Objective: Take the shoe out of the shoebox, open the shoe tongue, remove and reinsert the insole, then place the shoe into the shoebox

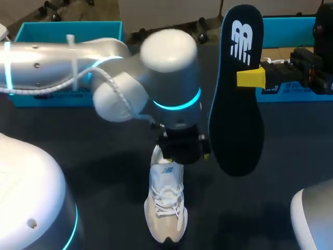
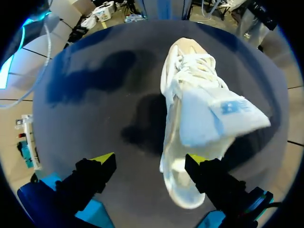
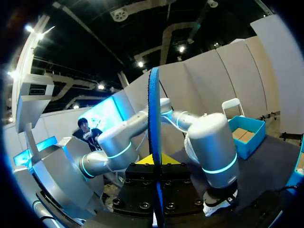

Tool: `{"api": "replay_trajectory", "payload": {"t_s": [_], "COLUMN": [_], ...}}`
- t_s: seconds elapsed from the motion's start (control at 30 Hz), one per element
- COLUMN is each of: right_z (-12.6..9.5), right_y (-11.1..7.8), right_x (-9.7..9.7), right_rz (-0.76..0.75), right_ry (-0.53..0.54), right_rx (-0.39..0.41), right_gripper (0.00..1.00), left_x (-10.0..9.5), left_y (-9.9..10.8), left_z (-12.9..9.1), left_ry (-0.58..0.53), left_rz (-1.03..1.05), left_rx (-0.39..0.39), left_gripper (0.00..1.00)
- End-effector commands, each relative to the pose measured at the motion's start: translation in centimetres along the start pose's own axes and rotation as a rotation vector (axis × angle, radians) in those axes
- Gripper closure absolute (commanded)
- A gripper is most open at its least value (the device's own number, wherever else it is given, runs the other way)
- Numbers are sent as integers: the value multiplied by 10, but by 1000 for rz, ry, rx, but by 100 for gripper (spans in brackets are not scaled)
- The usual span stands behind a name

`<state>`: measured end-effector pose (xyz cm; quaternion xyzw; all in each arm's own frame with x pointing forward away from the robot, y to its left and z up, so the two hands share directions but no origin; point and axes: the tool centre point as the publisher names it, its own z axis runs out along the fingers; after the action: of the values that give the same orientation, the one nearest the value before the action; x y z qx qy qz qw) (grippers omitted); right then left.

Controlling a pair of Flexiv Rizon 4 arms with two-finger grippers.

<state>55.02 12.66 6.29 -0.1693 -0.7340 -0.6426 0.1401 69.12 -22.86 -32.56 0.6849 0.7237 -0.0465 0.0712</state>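
A white and beige shoe (image 1: 166, 205) lies on the dark table, toe toward the front edge. Its pale blue tongue (image 2: 221, 118) stands lifted out over the laces. My left gripper (image 2: 149, 162) hangs open above the heel end of the shoe (image 2: 190, 80); one yellow-tipped finger is at the heel, the other is over bare table. In the head view the yellow tips of those fingers show below my left wrist (image 1: 177, 99). My right gripper (image 1: 250, 77) is shut on the black insole (image 1: 237, 109), held upright in the air to the shoe's right. The insole (image 3: 154, 114) shows edge-on between the right fingers.
A blue shoebox (image 1: 31, 32) stands at the back left behind my left arm. A second blue box (image 1: 291, 31) stands at the back right, behind my right gripper. Dark table (image 1: 104, 177) lies open to the left of the shoe.
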Motion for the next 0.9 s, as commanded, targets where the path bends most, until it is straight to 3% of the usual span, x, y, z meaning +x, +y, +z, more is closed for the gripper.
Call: {"api": "replay_trajectory", "payload": {"t_s": [0.03, 0.23, 0.33, 0.77, 0.83, 0.9], "right_z": [3, 3, 3, 3, 3, 3], "right_y": [5, 5, 5, 5, 5, 5], "right_x": [-3, -3, -3, -3, -3, -3], "right_rz": [2, 2, 2, 2, 2, 2], "right_ry": [4, 4, 4, 4, 4, 4], "right_rx": [9, 9, 9, 9, 9, 9], "right_gripper": [100, 100, 100, 100, 100, 100], "left_x": [31, 36, 40, 40, 38, 37], "left_y": [11, 20, 23, 23, 27, 35], "left_z": [-67, -117, -136, -136, -130, -129], "left_ry": [-220, -451, -550, -550, -590, -639], "left_rz": [-6, 5, 7, 7, 23, 76], "left_rx": [-9, -15, 36, 36, -30, 7], "left_gripper": [0, 0, 0, 0, 0, 0]}}
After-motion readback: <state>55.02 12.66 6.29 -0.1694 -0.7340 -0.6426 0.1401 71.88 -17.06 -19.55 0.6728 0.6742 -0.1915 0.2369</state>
